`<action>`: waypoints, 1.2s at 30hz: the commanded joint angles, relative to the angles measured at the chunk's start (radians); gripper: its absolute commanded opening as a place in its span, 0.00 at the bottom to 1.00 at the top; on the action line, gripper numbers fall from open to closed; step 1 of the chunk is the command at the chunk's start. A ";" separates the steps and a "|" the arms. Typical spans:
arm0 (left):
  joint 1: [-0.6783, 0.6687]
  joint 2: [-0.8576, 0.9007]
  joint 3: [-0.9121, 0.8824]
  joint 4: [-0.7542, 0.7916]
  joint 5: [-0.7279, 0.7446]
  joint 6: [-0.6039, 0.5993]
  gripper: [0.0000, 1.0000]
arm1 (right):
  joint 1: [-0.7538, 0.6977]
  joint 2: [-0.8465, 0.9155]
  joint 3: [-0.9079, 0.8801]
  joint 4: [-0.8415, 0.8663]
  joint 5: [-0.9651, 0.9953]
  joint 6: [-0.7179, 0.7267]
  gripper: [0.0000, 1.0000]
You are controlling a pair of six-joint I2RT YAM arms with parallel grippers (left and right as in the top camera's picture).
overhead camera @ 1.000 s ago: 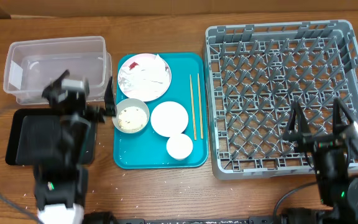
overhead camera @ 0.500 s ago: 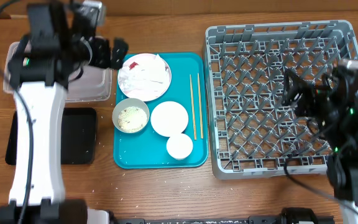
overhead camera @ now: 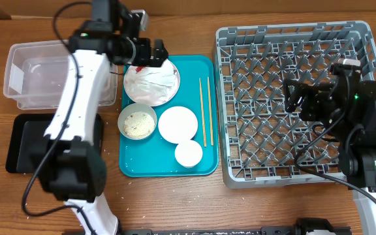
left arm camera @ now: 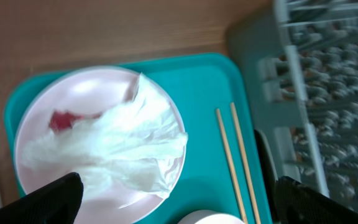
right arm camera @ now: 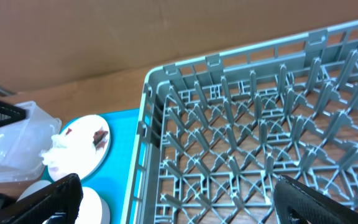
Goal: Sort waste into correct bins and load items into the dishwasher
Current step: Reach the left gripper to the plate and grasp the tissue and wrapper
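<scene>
A crumpled white napkin (overhead camera: 150, 83) with red stains lies on the large plate (overhead camera: 167, 93) at the back of the teal tray (overhead camera: 168, 166). It also shows in the left wrist view (left arm camera: 117, 149). My left gripper (overhead camera: 155, 53) is open and empty, hovering above the plate's far edge; its fingers (left arm camera: 179, 205) straddle the napkin. A bowl with rice scraps (overhead camera: 137, 122), a small plate (overhead camera: 177, 124), a cup (overhead camera: 188, 153) and two chopsticks (overhead camera: 204, 111) sit on the tray. My right gripper (overhead camera: 296, 98) is open and empty over the grey dish rack (overhead camera: 299, 39), whose lattice floor fills much of the right wrist view (right arm camera: 260, 124).
The clear tub (overhead camera: 57, 72) stands at the back left, with the black tray (overhead camera: 18, 143) in front of it. The left arm's links reach across both. Small crumbs dot the wooden table near the front edge.
My left arm has swung from over the black tray up and right to the large plate. My right arm has come down and moved left over the rack.
</scene>
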 commanded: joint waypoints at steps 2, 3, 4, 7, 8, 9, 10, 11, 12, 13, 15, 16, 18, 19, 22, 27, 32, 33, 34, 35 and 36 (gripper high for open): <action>-0.082 0.062 0.026 -0.013 -0.311 -0.315 1.00 | 0.004 -0.003 0.029 -0.020 -0.012 -0.004 1.00; -0.096 0.074 0.026 -0.015 -0.360 -0.352 1.00 | 0.004 -0.003 0.029 -0.027 -0.012 -0.004 1.00; -0.104 0.084 0.026 -0.018 -0.393 -0.387 1.00 | 0.004 -0.003 0.029 -0.034 -0.012 -0.004 1.00; -0.109 0.110 0.026 -0.027 -0.449 -0.488 1.00 | 0.004 -0.002 0.029 -0.052 -0.012 -0.005 1.00; -0.106 0.117 0.026 -0.027 -0.457 -0.522 1.00 | 0.004 -0.002 0.029 -0.057 -0.012 -0.005 1.00; -0.102 0.132 0.026 -0.023 -0.457 -0.551 1.00 | 0.004 0.000 0.029 -0.063 -0.012 -0.005 1.00; -0.095 0.144 0.026 -0.019 -0.454 -0.577 1.00 | 0.004 0.001 0.029 -0.069 -0.012 -0.005 1.00; -0.091 0.156 0.026 -0.014 -0.452 -0.593 1.00 | 0.004 0.003 0.029 -0.072 -0.012 -0.005 1.00; -0.086 0.175 0.026 -0.010 -0.448 -0.609 1.00 | 0.004 0.006 0.029 -0.079 -0.012 -0.005 1.00; -0.082 0.190 0.026 -0.005 -0.436 -0.616 1.00 | 0.004 0.010 0.029 -0.084 -0.012 -0.005 1.00; -0.076 0.223 0.026 0.014 -0.401 -0.615 1.00 | 0.004 0.019 0.029 -0.093 -0.012 -0.005 1.00; -0.075 0.241 0.026 0.027 -0.393 -0.615 1.00 | 0.004 0.024 0.029 -0.097 -0.012 -0.005 1.00; -0.076 0.269 0.026 0.052 -0.381 -0.615 1.00 | 0.004 0.034 0.029 -0.103 -0.012 -0.005 1.00; -0.076 0.290 0.026 0.077 -0.367 -0.613 1.00 | 0.004 0.044 0.029 -0.108 -0.012 -0.005 1.00; -0.076 0.312 0.026 0.100 -0.349 -0.607 1.00 | 0.004 0.054 0.029 -0.113 -0.012 -0.005 1.00; -0.076 0.360 0.026 0.085 -0.348 -0.571 0.95 | 0.004 0.056 0.029 -0.116 -0.012 -0.005 1.00; -0.077 0.394 0.026 0.050 -0.348 -0.567 0.53 | 0.004 0.056 0.029 -0.116 -0.012 -0.005 1.00; -0.077 0.394 0.026 0.049 -0.348 -0.554 0.47 | 0.004 0.056 0.029 -0.116 -0.012 -0.005 1.00; -0.077 0.394 0.026 0.053 -0.348 -0.535 0.34 | 0.004 0.056 0.029 -0.116 -0.012 -0.004 1.00; -0.077 0.394 0.026 0.056 -0.348 -0.527 0.26 | 0.004 0.056 0.029 -0.116 -0.012 -0.004 1.00; -0.077 0.394 0.026 0.059 -0.348 -0.523 0.18 | 0.004 0.056 0.029 -0.116 -0.012 -0.004 1.00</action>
